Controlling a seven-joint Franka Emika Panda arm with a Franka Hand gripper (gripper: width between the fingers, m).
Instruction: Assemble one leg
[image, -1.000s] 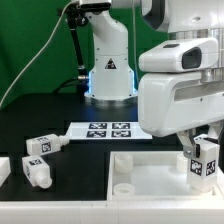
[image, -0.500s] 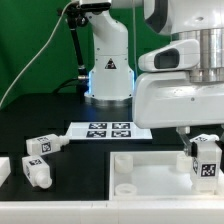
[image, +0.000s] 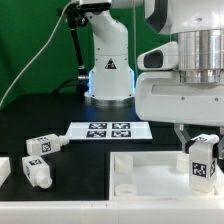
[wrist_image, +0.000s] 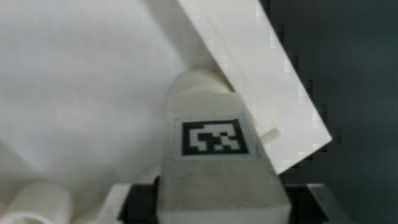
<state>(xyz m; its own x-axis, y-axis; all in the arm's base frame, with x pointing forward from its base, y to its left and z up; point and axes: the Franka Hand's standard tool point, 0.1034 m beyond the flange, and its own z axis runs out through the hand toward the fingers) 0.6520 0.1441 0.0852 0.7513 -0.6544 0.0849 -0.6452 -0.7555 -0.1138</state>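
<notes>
No words or numbers are readable; only a black triangle sign on the robot base, upper centre.

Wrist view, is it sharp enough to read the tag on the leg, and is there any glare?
Wrist view: focus is soft this close, but the tag on the leg reads clearly; the white tabletop behind it is bright and nearly featureless, with hazy edges. Exterior view: even lighting, the marker board tags look crisp, no harsh glare.

marker board: flat on black table | tabletop: in front of it | green backdrop: behind
</notes>
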